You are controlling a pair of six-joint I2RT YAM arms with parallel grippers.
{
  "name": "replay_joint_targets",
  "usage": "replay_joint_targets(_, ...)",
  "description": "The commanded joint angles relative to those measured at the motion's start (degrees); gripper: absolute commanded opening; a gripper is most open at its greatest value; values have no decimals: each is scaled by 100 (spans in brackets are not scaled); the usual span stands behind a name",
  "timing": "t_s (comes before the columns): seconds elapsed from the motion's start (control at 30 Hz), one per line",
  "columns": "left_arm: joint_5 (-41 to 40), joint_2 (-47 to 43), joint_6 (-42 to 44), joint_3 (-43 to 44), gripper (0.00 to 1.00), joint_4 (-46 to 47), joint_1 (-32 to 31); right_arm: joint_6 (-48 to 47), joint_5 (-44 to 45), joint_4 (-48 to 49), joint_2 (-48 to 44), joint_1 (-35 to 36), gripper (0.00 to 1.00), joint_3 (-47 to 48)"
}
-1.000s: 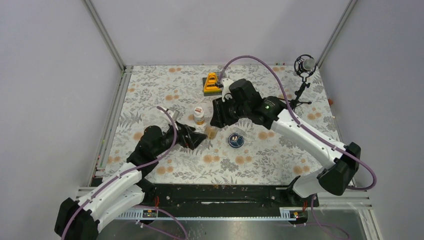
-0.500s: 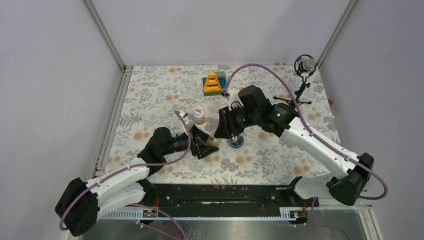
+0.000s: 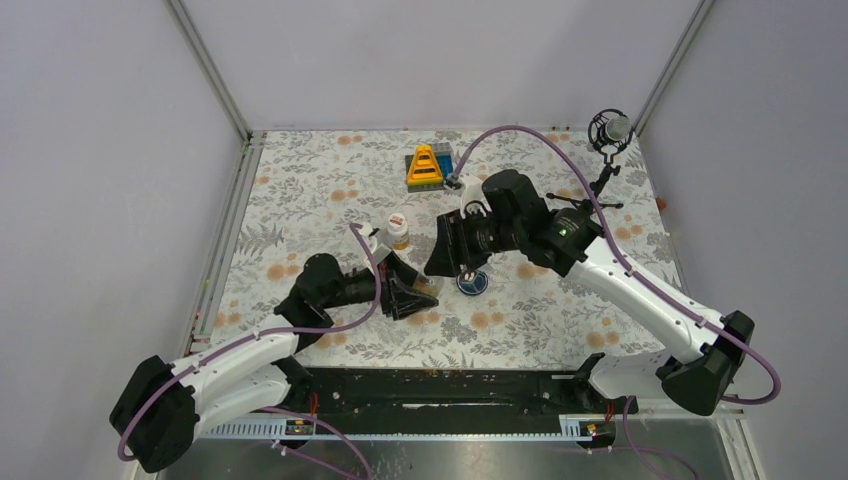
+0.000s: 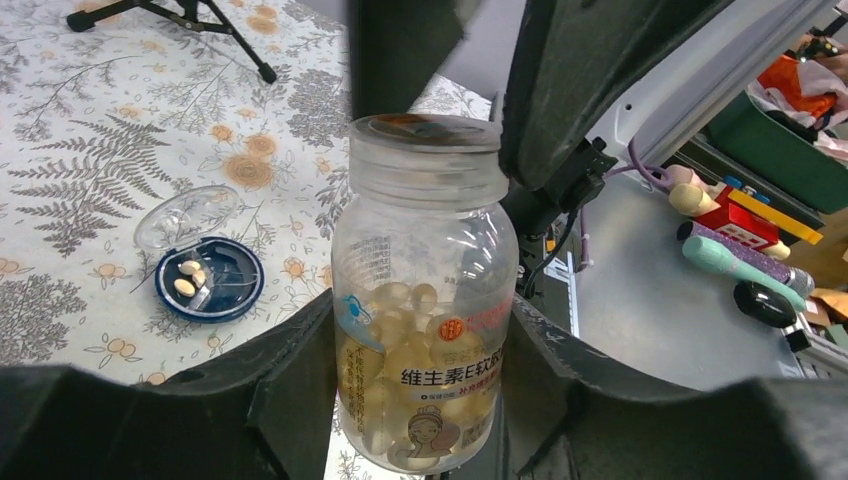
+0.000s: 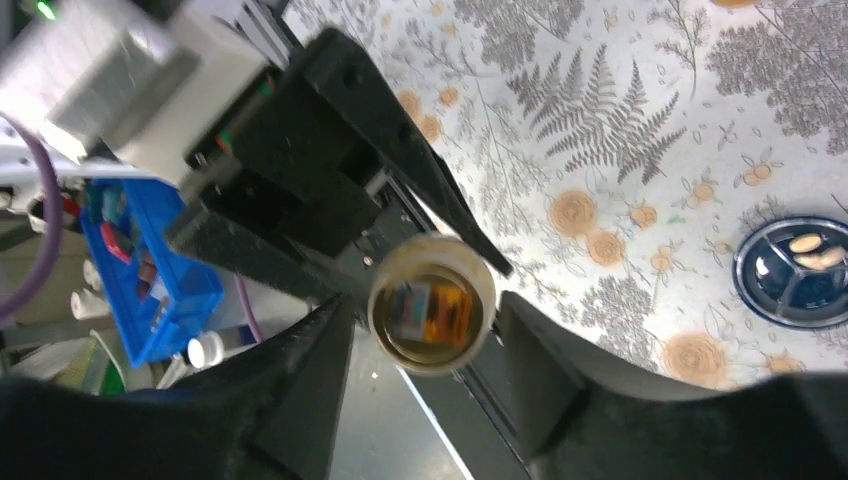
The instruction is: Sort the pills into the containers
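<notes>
Left hand (image 4: 420,335) pinches the pill bottle (image 4: 425,250) beside the blue dish (image 4: 238,300), right hand open around its top — seemingly a handover.

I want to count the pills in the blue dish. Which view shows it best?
The left wrist view: the whole blue dish is in frame, its pills distinct. The right wrist view cuts it at the edge; the top view shows it tiny.

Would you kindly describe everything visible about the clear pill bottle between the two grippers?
The pill bottle is clear, faintly amber plastic with a threaded clear top and a printed label showing a drawn face. Pale yellow capsules fill its lower part. It stands upright, the left gripper clasping its body and the right gripper straddling its top.
</notes>
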Motion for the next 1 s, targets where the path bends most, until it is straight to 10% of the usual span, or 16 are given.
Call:
replay_joint_targets(0.0, 257, -48, 623, 467, 0, -173, -53, 765, 249, 1290, -21, -26, 77, -50)
replay_joint_targets(0.13, -638, -150, 919, 748, 0, -852, -35, 1140, 924, 1806, 231, -27, 94, -103)
replay_joint_targets(0.47, -1649, 299, 212, 906, 0, -313, -39, 1343, 1776, 2343, -130, -25, 75, -751)
replay_joint_targets(0.73, -2058, 393, -162, 947, 0, -173, -43, 1530, 1421, 2496, -403, -25, 37, -1003)
replay_joint_targets(0.97, -2062, 256, -330, 1010, 0, -307, -40, 1510, 1042, 2733, -586, -36, 43, -1242)
